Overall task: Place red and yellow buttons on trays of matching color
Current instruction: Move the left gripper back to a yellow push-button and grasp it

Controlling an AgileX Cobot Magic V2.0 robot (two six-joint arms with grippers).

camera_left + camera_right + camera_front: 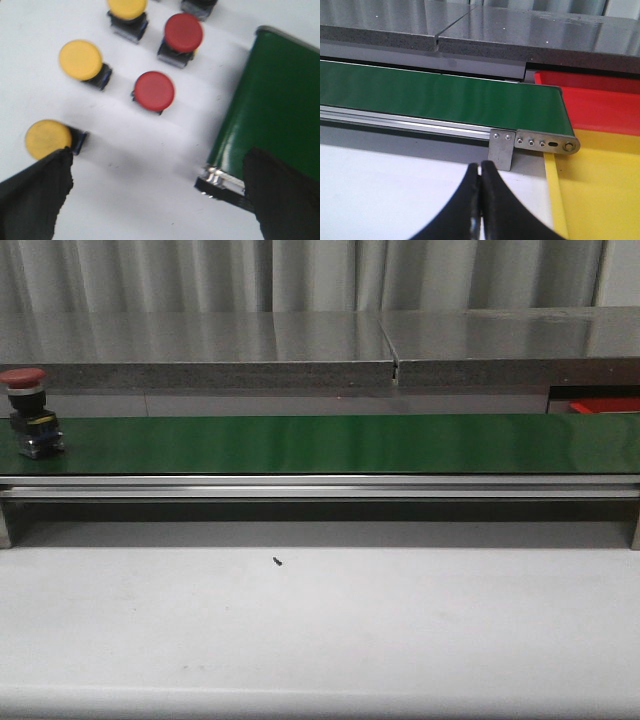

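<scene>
A red mushroom-head push button (28, 412) stands upright, cap up, at the left end of the green conveyor belt (330, 444). The right gripper (481, 200), fingers together, should open before meeting it near the red plastic tray (600, 102). The left gripper (155, 192) hangs spread above spare buttons.
</scene>
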